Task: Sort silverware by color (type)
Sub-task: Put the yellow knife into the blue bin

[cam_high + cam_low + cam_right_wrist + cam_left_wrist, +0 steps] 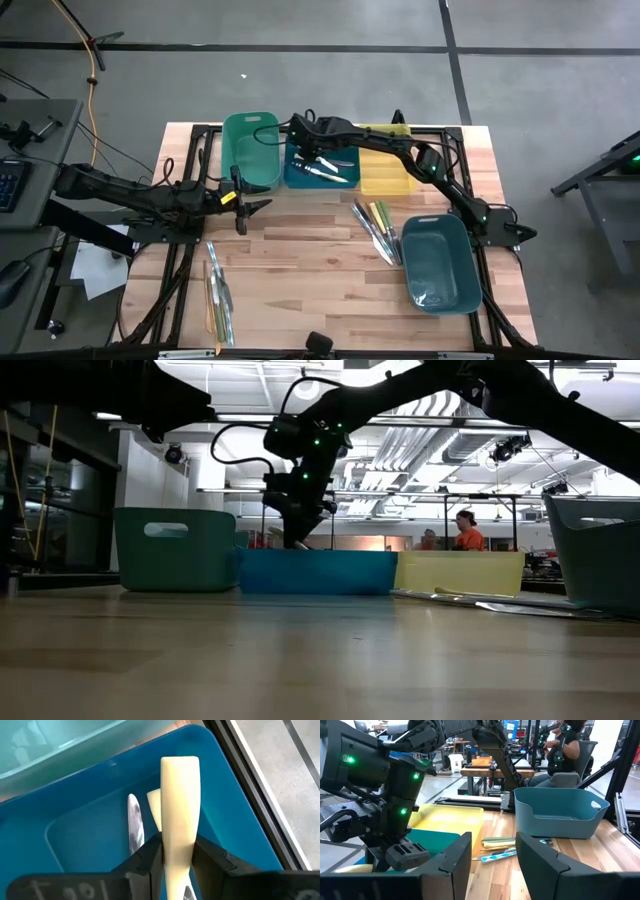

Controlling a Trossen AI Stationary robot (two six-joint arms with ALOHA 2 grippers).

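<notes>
From above, the right gripper (310,152) reaches over the blue bin (322,172) at the bench's far edge, between a green bin (250,150) and a yellow bin (385,172). Pale utensils (325,172) lie inside the blue bin. A cluster of silverware (378,230) with green and clear handles lies mid-bench beside the teal bin (440,262) at the right side; more pieces (218,295) lie near the front left corner. The left gripper (250,207) hovers over the bench's left part, fingers apart around nothing.

At table height, the right gripper (298,525) dips into the blue bin (318,572).

Through the left wrist camera, the left fingers (452,860) stand apart, and green and bluish handles (505,847) lie by the teal bin (560,812).

Through the right wrist camera, the fingers (150,857) are clamped on a pale yellow handle (179,810), flat and widening to a squared end, over the blue bin (90,810), where a silvery blade (134,822) lies.
</notes>
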